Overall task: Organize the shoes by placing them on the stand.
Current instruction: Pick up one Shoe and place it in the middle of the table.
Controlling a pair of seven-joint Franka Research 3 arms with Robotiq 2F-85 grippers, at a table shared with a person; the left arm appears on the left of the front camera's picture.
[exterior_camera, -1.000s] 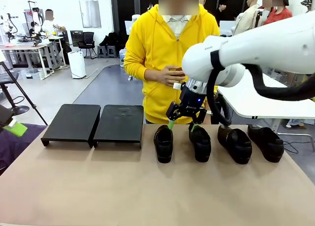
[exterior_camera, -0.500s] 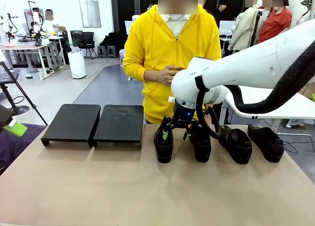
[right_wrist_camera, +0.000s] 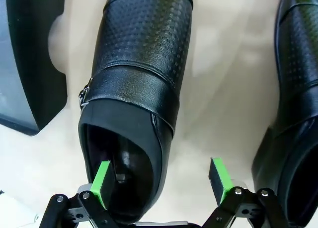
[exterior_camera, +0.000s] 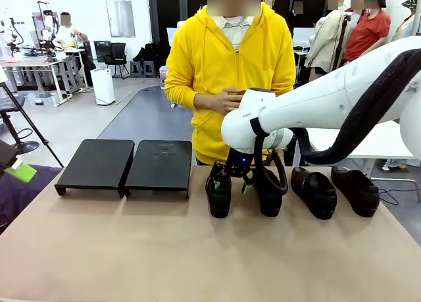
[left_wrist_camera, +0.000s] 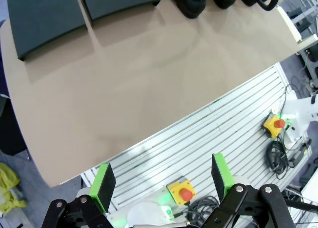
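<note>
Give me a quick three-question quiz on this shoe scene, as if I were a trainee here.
1. True or false: a shoe already lies on the stand.
2. How many shoes stand on the table?
3. The right claw is: A) shut on a shoe; B) open, at the opening of the leftmost shoe; C) open above the stand.
Key: 1 false; 2 four; 3 B.
</note>
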